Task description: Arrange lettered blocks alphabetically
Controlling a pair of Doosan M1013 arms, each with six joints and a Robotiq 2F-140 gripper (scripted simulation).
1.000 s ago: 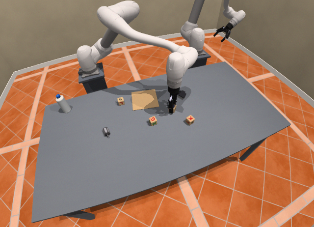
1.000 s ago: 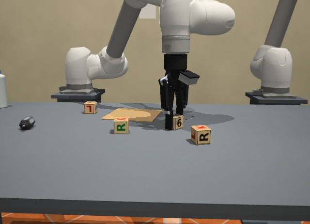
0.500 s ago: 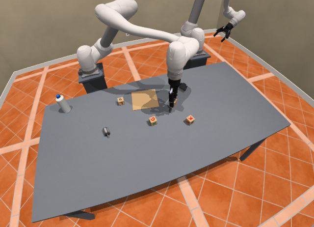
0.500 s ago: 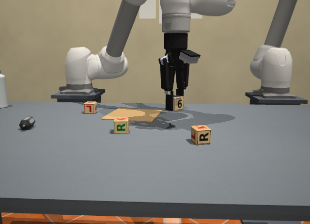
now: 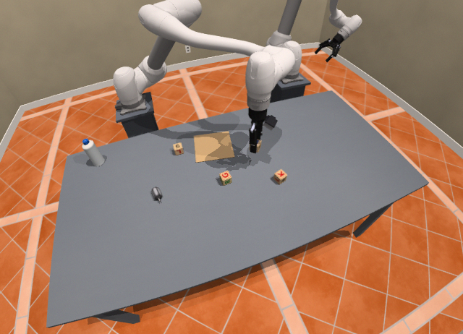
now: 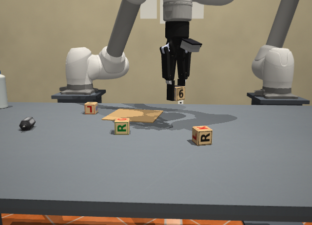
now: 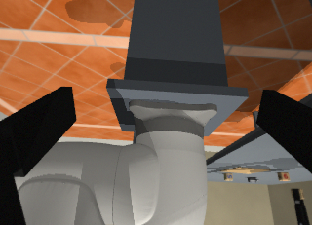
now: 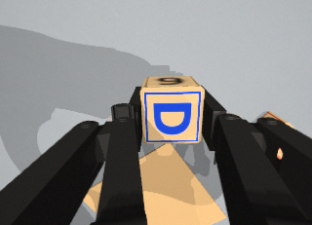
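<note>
Wooden block with a red sideways letter on its side (image 5: pixel 178 149) (image 6: pixel 90 108) sat left of the flat tan square mat (image 5: pixel 213 146) (image 6: pixel 132 115) (image 8: pixel 171 191). The right black two-fingered tool (image 5: pixel 255 138) (image 6: pixel 175 90) (image 8: pixel 172 113) gripped the wooden D block (image 5: pixel 258 146) (image 6: pixel 180 93) (image 8: pixel 172 117) above the bench (image 5: pixel 239 225) (image 6: pixel 156 167); the left tool (image 5: pixel 323 55) (image 7: pixel 167 105) was spread wide.

The G block (image 5: pixel 225 178) (image 6: pixel 122 127) and K block (image 5: pixel 280 176) (image 6: pixel 202 136) sit off the mat (image 5: pixel 209 144) (image 6: pixel 130 115) (image 7: pixel 239 170) (image 8: pixel 180 191); a blue-capped bottle (image 5: pixel 93 153) (image 6: pixel 3 91) stands upright.
</note>
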